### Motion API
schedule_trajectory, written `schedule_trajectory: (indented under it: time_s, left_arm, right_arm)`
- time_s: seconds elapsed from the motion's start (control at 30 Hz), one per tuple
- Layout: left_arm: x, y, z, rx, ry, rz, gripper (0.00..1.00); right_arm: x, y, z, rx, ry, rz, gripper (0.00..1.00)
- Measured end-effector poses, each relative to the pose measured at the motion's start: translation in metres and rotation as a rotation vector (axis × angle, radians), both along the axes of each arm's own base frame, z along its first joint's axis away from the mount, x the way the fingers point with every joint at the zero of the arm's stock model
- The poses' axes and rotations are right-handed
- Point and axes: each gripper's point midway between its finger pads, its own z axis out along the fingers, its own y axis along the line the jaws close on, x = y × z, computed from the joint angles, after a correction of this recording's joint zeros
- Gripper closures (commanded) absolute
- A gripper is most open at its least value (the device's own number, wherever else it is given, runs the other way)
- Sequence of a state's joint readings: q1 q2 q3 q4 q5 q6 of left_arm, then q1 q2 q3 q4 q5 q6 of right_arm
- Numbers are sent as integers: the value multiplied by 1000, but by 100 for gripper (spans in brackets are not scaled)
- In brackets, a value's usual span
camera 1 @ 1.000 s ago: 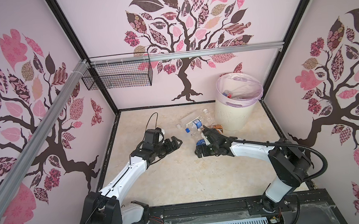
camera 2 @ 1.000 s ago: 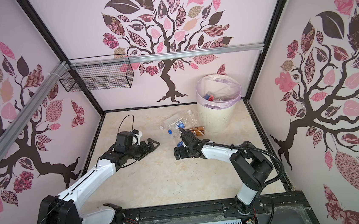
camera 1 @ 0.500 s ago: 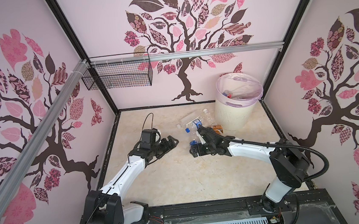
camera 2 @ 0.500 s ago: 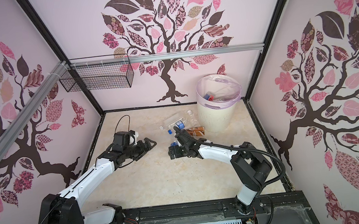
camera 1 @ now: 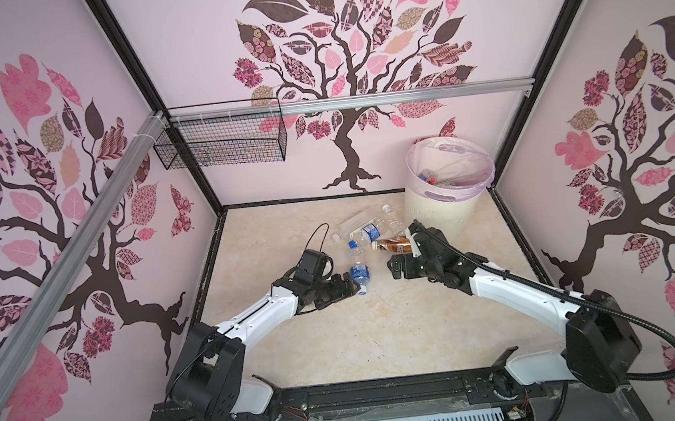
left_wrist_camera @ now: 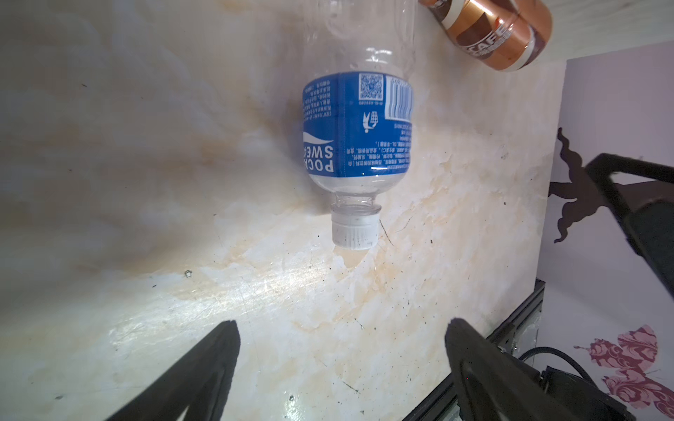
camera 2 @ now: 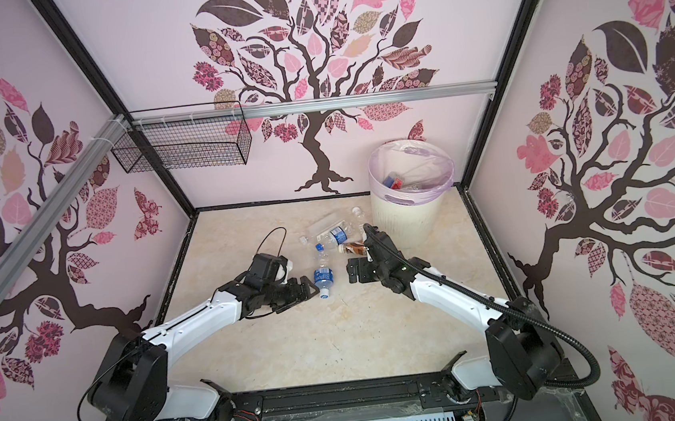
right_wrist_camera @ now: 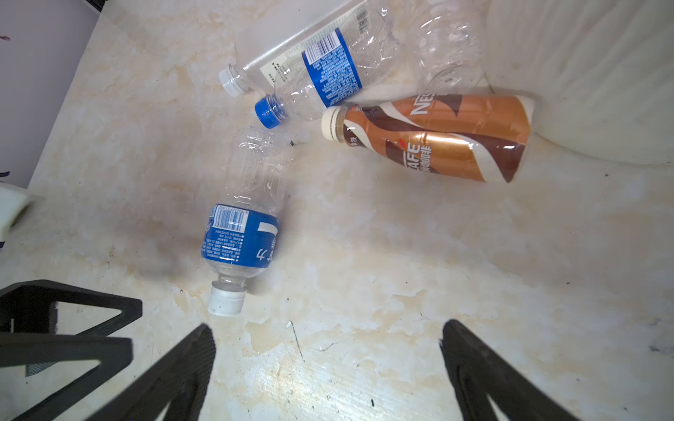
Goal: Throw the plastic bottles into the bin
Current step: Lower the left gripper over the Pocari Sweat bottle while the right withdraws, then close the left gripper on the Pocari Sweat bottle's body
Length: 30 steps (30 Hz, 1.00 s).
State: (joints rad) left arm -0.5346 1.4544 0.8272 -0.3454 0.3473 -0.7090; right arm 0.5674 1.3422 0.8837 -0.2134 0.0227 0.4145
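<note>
The Pocari Sweat bottle [camera 1: 359, 274] is lying on the floor [camera 1: 338, 336], cap pointing toward 6 o'clock in both top views, with the bin [camera 1: 444, 206] at its 2 o'clock. The left gripper [left_wrist_camera: 343, 328] is hovering by the cap, spread and empty, likely lining up a grasp. The right gripper [right_wrist_camera: 328, 330] is waiting at 3 o'clock, equally unclenched.

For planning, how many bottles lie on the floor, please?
5: Pocari bottle by the left hand; blue-capped, white-labelled, brown and clear ones near the bin. Others may be hidden.
</note>
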Motion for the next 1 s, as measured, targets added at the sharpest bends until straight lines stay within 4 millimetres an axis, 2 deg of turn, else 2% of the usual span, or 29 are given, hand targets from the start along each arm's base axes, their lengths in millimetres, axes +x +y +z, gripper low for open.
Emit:
schedule_trajectory:
  time_s: [0.13,0.23,0.4,0.5,0.73,1.0]
  left_arm:
    - [10,-4,-15,58,12,5,17]
    - [17,-8,-20,97,1,6,18]
    - [27,-30,-18,134,-40,-33,19]
    - [29,-39,-25,161,-43,-46,20]
    - [30,-41,-42,225,-22,-48,24]
    - [32,-49,-51,249,-17,-61,32]
  right_arm:
    - [-3,-6,2,-4,-13,-7,0]
    - [-5,-9,2,-7,-16,-10,0]
    - [-7,-13,0,-9,-15,-15,1]
    - [-8,-16,0,-10,-19,-17,0]
    - [-8,-27,-3,-17,-17,-36,0]
    - [-6,-27,-2,-7,-21,-37,0]
